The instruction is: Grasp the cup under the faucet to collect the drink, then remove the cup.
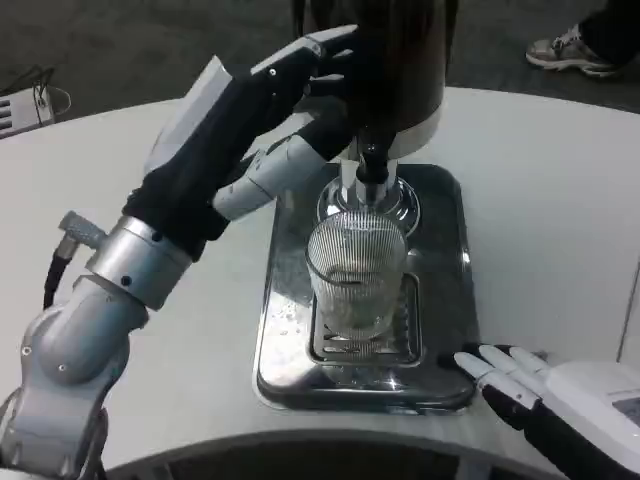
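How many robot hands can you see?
2. The left robot hand is up at the dark drink dispenser, above the glass cup. The right robot hand hovers above the white table beside the metal tray.

You are looking at what seems a lab or demo room, not a home. A round white table (560, 220) stands on dark grey carpet (130, 40). Beyond its far right edge shows a bystander's sneaker (565, 50). A wire rack (25, 100) sits off its far left edge. A steel drip tray (445, 300) with dispenser (400, 70) occupies the middle.
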